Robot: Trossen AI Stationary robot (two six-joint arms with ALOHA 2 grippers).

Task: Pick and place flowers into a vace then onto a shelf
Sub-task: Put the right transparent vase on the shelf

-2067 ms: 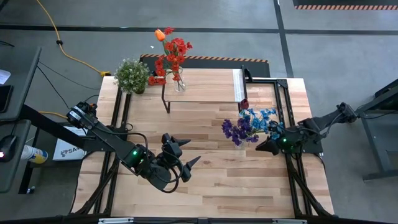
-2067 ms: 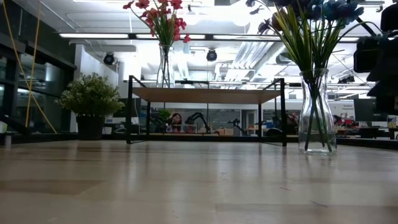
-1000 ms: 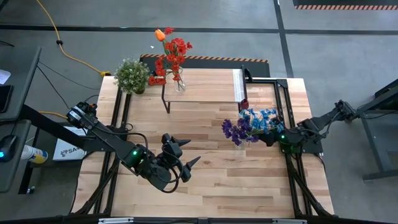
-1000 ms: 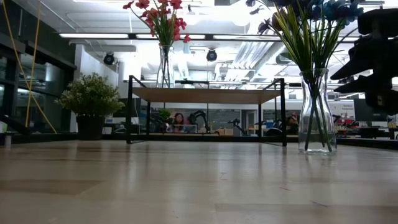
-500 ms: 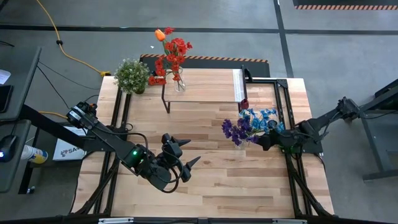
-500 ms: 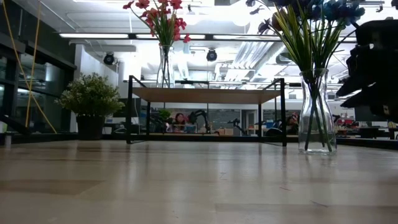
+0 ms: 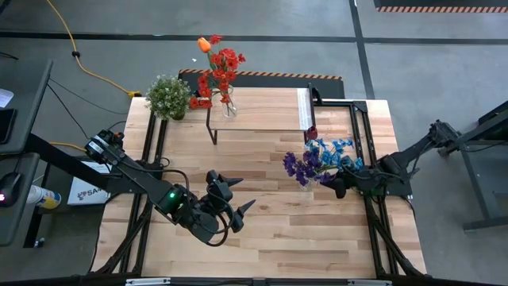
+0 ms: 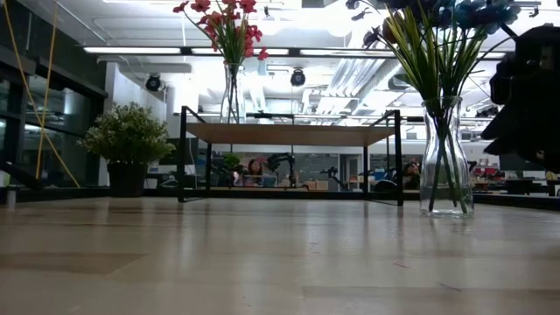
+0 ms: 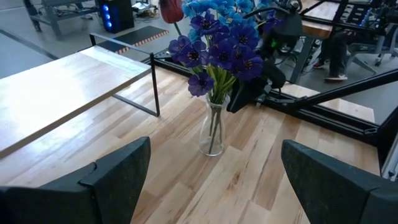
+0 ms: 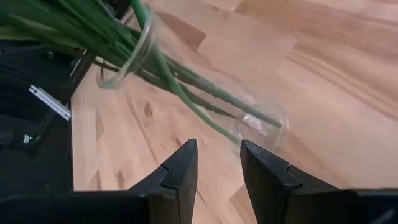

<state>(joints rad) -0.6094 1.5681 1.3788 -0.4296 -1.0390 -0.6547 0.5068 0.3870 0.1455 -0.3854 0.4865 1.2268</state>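
Observation:
A clear glass vase [image 7: 306, 183] with purple and blue flowers [image 7: 317, 161] stands on its base at the table's right, also seen in the low view [image 8: 444, 162]. My right gripper [image 7: 334, 184] sits just to the right of it, open by a narrow gap [image 10: 219, 155], pointing at the vase's foot [image 10: 260, 127] without touching it. A second vase with red and orange flowers [image 7: 220, 70] stands on the shelf [image 7: 262, 119] at the far side. My left gripper [image 7: 248, 192] hovers wide open over the table's middle, facing the blue bunch [image 9: 217, 46].
A bushy potted plant [image 7: 168, 96] stands at the far left corner beside the shelf. Black frame rails [image 7: 361, 135] run along the table's right edge, close behind my right gripper. Bare wood [image 7: 262, 238] lies toward the near edge.
My right gripper has rolled at the wrist and crept a little toward the blue-flower vase, dipping slightly; its finger gap is unchanged. The vase and flowers have stayed put.

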